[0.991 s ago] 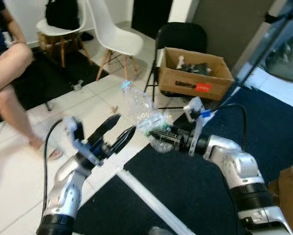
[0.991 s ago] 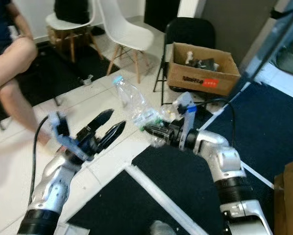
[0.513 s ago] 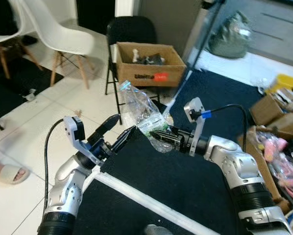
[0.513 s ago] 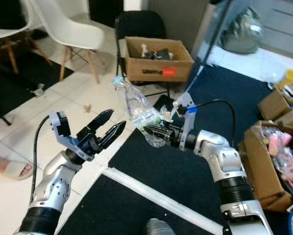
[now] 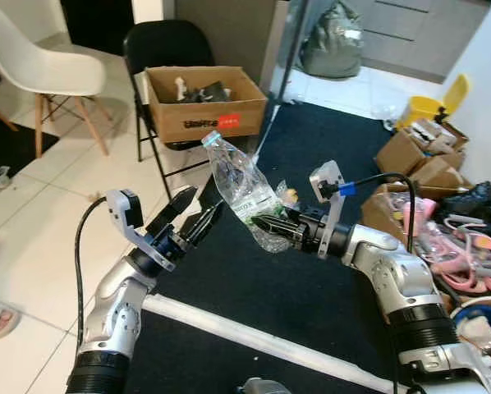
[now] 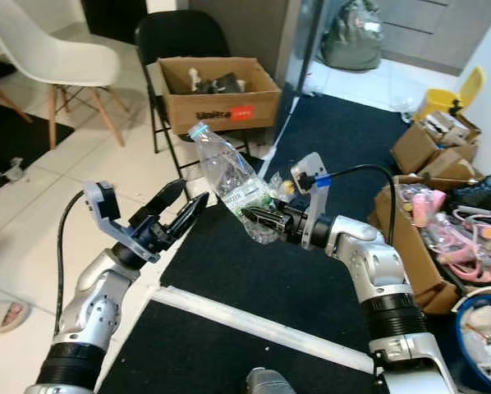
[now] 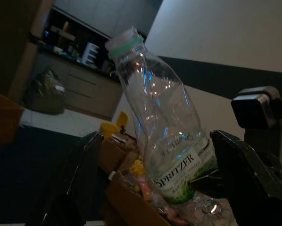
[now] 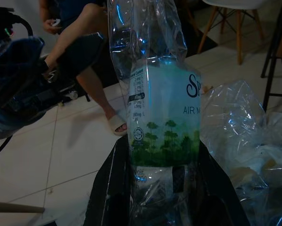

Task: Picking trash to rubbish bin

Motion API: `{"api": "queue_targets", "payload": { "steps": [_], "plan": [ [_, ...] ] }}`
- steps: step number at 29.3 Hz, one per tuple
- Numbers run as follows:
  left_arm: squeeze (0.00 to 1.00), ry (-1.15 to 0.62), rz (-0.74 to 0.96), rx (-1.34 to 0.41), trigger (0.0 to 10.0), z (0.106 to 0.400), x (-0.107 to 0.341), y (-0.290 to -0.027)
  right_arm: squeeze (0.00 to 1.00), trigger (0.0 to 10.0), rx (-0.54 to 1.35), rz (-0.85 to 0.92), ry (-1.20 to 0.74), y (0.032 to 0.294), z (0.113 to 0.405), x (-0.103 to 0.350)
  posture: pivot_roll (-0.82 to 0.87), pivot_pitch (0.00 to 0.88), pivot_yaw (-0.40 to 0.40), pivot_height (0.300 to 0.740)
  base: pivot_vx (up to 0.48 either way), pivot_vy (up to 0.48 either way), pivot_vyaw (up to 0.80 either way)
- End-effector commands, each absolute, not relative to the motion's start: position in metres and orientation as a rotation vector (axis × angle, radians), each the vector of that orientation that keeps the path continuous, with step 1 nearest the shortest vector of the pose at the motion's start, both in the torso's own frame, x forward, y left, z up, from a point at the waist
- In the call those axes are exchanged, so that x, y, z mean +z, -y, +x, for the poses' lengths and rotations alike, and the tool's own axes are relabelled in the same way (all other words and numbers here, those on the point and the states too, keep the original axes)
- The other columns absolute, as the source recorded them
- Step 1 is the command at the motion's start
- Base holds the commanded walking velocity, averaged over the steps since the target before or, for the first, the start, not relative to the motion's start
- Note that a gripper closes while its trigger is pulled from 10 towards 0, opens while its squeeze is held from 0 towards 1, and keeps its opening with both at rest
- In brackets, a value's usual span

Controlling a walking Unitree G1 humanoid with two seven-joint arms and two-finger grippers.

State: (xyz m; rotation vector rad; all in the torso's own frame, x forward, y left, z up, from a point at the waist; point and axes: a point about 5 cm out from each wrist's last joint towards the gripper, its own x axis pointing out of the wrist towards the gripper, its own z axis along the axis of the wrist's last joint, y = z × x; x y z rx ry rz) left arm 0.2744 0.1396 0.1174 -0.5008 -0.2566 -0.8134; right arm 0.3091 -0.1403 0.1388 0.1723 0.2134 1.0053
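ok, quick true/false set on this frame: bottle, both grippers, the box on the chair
1. The right gripper is shut on the plastic bottle. True.
2. The left gripper holds the bottle too. False: it is open, apart from the bottle.
3. The cardboard box sits on a black chair. True.
4. The bottle lies flat on the floor. False: it is held in the air, tilted, cap end up.
5. The bottle has a green label. True.

Both arms raised forward, left gripper (image 5: 193, 220) fingers parted, empty, pointing toward right gripper (image 5: 272, 225), right gripper clamped on bottle (image 5: 244, 187), right elbow bent, wrist turned inward
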Motion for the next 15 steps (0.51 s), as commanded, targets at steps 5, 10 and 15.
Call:
{"api": "queue_targets", "payload": {
  "steps": [5, 10, 15],
  "plan": [
    [0.00, 0.271, -0.506, -0.833, 10.0, 0.2733, 0.1225, -0.1348, 0.00, 10.0, 0.997, 0.167, -0.194, 0.1435, 0.3100, 0.1422, 0.01, 0.000, -0.069, 0.740, 0.401, 0.000, 0.00],
    [0.00, 0.268, -0.507, -0.837, 10.0, 0.2736, 0.1237, -0.1339, 0.00, 10.0, 0.997, 0.171, -0.194, 0.1434, 0.3103, 0.1425, 0.01, 0.000, -0.069, 0.740, 0.480, 0.000, 0.00],
    [0.00, 0.265, -0.508, -0.842, 10.0, 0.2736, 0.1245, -0.1332, 0.00, 10.0, 1.002, 0.149, -0.215, 0.1427, 0.3102, 0.1408, 0.01, 0.000, -0.069, 0.740, 0.480, 0.000, -0.47]
  ]
}}
